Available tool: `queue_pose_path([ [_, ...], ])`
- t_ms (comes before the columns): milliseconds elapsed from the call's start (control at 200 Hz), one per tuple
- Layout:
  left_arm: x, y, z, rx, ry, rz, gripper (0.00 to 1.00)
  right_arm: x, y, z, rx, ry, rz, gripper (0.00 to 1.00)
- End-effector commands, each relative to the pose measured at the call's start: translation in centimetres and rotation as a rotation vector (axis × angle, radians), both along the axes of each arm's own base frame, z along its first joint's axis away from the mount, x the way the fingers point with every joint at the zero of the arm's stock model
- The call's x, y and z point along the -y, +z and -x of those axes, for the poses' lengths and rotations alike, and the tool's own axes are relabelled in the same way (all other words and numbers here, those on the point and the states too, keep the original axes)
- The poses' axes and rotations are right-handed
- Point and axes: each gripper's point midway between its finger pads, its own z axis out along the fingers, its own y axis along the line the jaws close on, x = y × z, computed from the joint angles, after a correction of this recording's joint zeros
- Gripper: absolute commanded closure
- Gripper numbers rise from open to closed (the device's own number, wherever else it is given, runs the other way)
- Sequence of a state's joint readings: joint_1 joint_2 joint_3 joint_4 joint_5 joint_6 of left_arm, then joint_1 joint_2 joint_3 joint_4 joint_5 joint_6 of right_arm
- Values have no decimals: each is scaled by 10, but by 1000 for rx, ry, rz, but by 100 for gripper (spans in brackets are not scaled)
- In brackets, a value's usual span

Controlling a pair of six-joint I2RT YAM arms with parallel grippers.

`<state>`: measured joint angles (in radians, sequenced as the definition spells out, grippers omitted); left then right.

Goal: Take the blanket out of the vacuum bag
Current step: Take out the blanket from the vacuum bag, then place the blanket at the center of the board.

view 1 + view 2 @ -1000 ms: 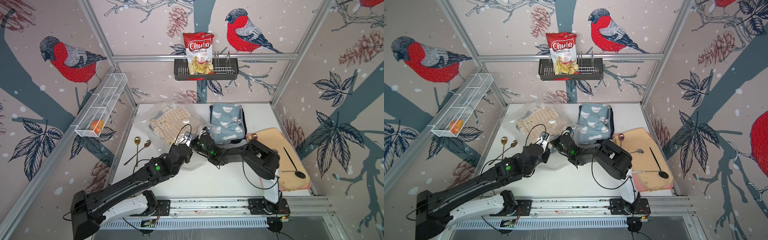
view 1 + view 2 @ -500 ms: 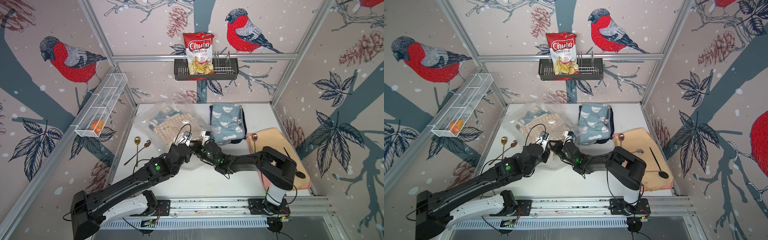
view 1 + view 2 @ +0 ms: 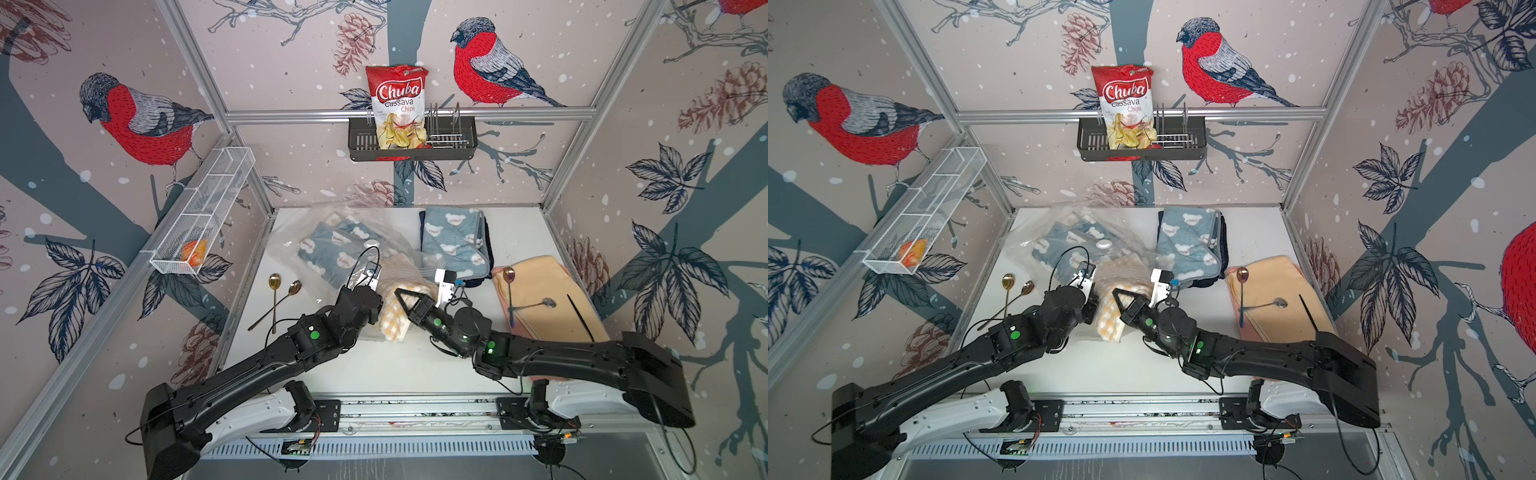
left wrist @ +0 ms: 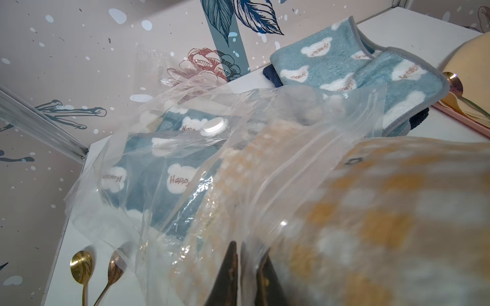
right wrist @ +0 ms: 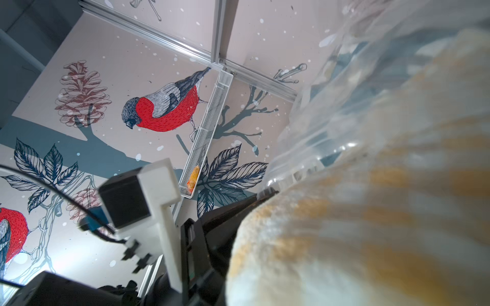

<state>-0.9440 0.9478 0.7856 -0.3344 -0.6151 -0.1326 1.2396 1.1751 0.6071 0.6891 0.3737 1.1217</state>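
Left wrist — left tool (image 4: 248, 254) pinches vacuum bag (image 4: 318, 148) edge; in a top view right tool (image 3: 401, 296) clamps blanket (image 3: 392, 322)

Blanket (image 3: 394, 318) was noted yellow-white checked; bag (image 3: 291, 235) clear, cap (image 4: 212, 126) white; towel (image 3: 453, 241) blue, white-beared; cloth (image 3: 540, 282) peach.

Bullfinch-and-pinecone wallpaper (image 3: 137, 120) lines the aluminium-framed walls around a white table (image 3: 515, 232), apparently lit evenly from above.
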Motion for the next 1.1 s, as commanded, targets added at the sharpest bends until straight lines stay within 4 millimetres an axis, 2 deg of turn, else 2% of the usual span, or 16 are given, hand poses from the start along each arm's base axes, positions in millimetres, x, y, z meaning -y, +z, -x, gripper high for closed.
queue_pose_path([
  [0, -5, 9, -4, 30, 36, 25, 86, 27, 22, -6, 92, -94, 60, 100],
  [250, -10, 16, -5, 43, 46, 51, 85, 68, 102, -8, 231, -189, 70, 100],
  [530, -13, 20, -3, 53, 45, 69, 85, 118, 185, -50, 343, -264, 54, 100],
  [620, -13, 19, -3, 52, 45, 65, 85, 134, 203, -66, 364, -287, 57, 100],
  [700, -14, 20, -3, 53, 49, 63, 86, 148, 206, -84, 349, -292, 55, 100],
  [815, -18, 22, -4, 62, 67, 60, 88, 166, 194, -105, 312, -287, 67, 100],
  [1096, -24, 33, 0, 98, 73, 103, 92, 211, 162, -116, 252, -307, 108, 100],
])
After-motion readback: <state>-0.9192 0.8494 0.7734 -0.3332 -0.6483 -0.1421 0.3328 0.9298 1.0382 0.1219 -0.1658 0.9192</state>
